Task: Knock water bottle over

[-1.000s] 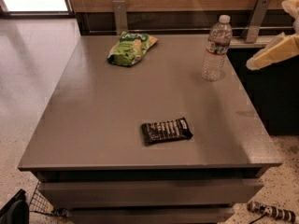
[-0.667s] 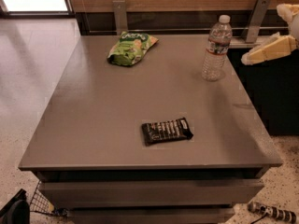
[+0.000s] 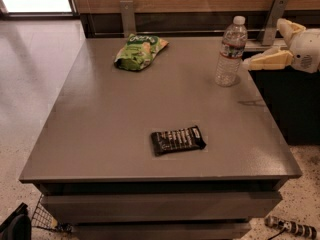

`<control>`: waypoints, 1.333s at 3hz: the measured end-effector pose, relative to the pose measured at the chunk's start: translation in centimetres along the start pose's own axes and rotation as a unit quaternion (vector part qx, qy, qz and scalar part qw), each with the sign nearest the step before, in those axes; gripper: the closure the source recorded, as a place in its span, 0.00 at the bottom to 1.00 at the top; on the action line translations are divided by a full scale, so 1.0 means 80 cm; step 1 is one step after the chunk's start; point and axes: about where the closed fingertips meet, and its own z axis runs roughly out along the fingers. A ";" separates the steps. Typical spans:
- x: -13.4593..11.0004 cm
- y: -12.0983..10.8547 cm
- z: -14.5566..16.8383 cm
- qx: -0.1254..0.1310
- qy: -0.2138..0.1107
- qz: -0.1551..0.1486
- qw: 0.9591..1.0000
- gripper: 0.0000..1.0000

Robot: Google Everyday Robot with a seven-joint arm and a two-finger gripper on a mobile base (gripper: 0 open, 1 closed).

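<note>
As water bottle (image 3: 230, 54) stands upright, end effector (image 3: 262, 43) just R, apart

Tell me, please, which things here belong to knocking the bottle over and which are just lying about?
Job in hand:
water bottle, upright near the right edge of the table
claw, open, just right of the bottle

Lying about:
green snack bag, at the back
dark candy bar, near the front

Beside the water bottle (image 3: 230, 54) at the far right of the table (image 3: 100, 134), the gripper (image 3: 262, 44) is cut off by the right edge. The bottle's label print and the lettering on the dark snack bar (image 3: 178, 140) blur beyond reading.
</note>
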 end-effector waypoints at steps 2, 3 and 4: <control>0.012 0.002 0.049 -0.033 -0.053 0.036 0.997 0.00; 0.024 0.010 0.060 -0.047 -0.047 0.069 0.995 0.00; 0.038 0.020 0.063 -0.056 -0.039 0.103 0.992 0.00</control>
